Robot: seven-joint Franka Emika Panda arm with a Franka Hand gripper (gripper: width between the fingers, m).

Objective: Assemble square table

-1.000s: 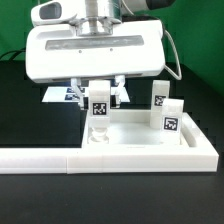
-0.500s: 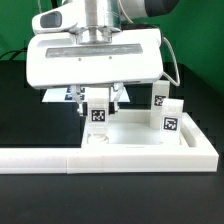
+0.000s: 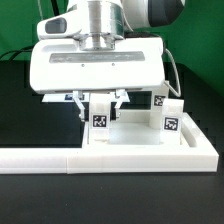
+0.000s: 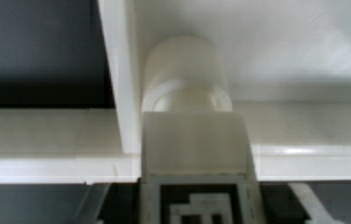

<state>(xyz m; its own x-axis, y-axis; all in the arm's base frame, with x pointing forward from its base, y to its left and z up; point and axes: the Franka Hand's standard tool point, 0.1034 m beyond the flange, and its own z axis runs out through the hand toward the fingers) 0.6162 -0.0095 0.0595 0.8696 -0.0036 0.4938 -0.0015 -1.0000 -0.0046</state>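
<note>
My gripper (image 3: 100, 106) is shut on a white table leg (image 3: 100, 119), held upright with its black-and-white tag facing the camera. The leg hangs over the near corner of the white tray-like tabletop (image 3: 145, 146), on the exterior view's left, its lower end just above or touching the tray floor. In the wrist view the leg (image 4: 197, 135) runs out from my gripper (image 4: 198, 208) to the tabletop's corner (image 4: 126, 60). Two more tagged legs (image 3: 160, 100) (image 3: 170, 119) stand upright along the tabletop's side on the exterior view's right.
The long white L-shaped barrier (image 3: 60, 161) lies along the front, against the tabletop. The marker board (image 3: 58, 96) lies flat behind my hand on the exterior view's left. The table surface is black, and a green backdrop stands behind.
My hand has come down with the leg toward the tabletop's corner. The hand has also turned a little. The two standing legs have not moved.
</note>
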